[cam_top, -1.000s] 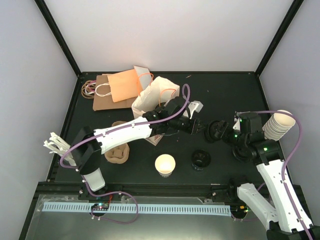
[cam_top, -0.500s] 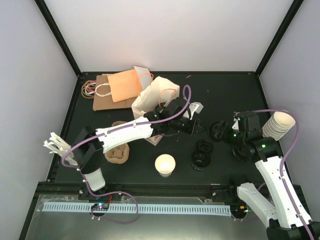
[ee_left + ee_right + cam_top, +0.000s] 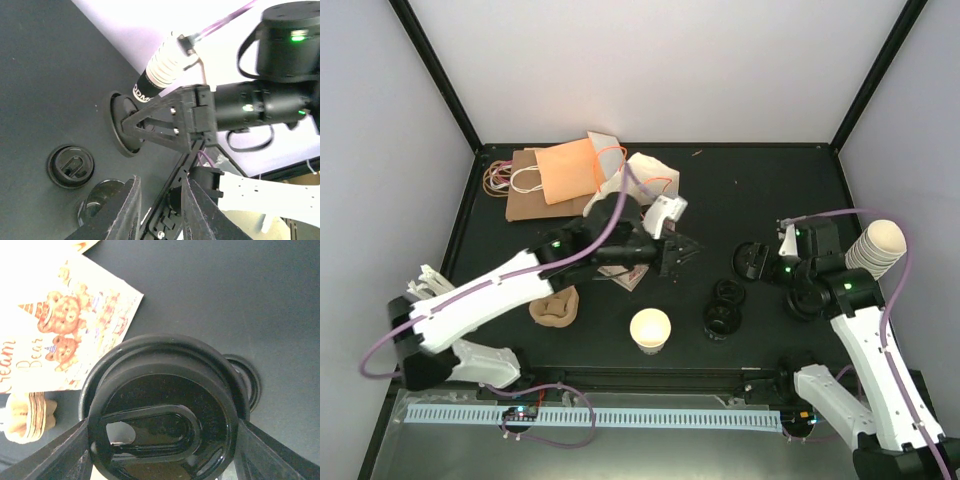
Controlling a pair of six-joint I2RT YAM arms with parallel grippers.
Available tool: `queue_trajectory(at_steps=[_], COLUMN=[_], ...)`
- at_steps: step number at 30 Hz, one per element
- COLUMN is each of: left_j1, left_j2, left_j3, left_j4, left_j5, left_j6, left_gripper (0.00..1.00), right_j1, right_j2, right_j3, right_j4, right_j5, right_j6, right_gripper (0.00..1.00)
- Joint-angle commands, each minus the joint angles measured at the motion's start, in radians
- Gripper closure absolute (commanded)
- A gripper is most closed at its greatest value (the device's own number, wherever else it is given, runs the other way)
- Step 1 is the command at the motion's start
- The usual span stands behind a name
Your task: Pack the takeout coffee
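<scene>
— Pulled back, the left gripper (image 3: pixel 680 250) now hangs just beyond the cup (image 3: pixel 650 328).
— Its fingers (image 3: pixel 125 212)?
— Narrowly parted, empty. Right of the cup, the right gripper (image 3: pixel 756 260) clamps a black lid (image 3: pixel 160 405), fingers wide. The cup stands upright, untouched.

Robotics laboratory test cell; matte black tabletop (image 3: pixel 760 190) enclosed by plain white panel walls (image 3: pixel 660 70) and black frame posts (image 3: pixel 435 70); cabled robot arms (image 3: pixel 490 295) mounted along perforated cable rail (image 3: pixel 650 418).
</scene>
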Motion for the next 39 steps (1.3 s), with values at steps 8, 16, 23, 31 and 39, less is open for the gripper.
queue_trajectory(at_steps=[8, 16, 23, 31, 39], left_j1=[-0.003, 0.008, 0.054, 0.123, 0.198], left_j2=[-0.332, -0.572, -0.632, -0.654, -0.693], left_j3=[-0.167, -0.419, -0.608, -0.719, -0.808], left_j4=[-0.254, -0.263, -0.195, -0.133, -0.050], left_j5=[-0.099, -0.158, -0.084, 0.010, 0.108], left_j6=[-0.044, -0.172, -0.248, -0.272, -0.312], left_gripper=[0.73, 0.68, 0.67, 0.67, 0.67], right_j1=[0.257, 0.640, 0.863, 1.011, 1.041], right_j2=[0.089, 0.197, 0.358, 0.528, 0.602], right_j3=[0.037, 0.086, 0.139, 0.268, 0.304], right_j4=[0.015, 0.029, 0.049, -0.029, -0.053], right_j5=[-0.036, 0.147, 0.213, 0.327, 0.370], right_j6=[-0.039, 0.052, 0.068, 0.047, 0.031], right_gripper=[0.33, 0.33, 0.32, 0.32, 0.32])
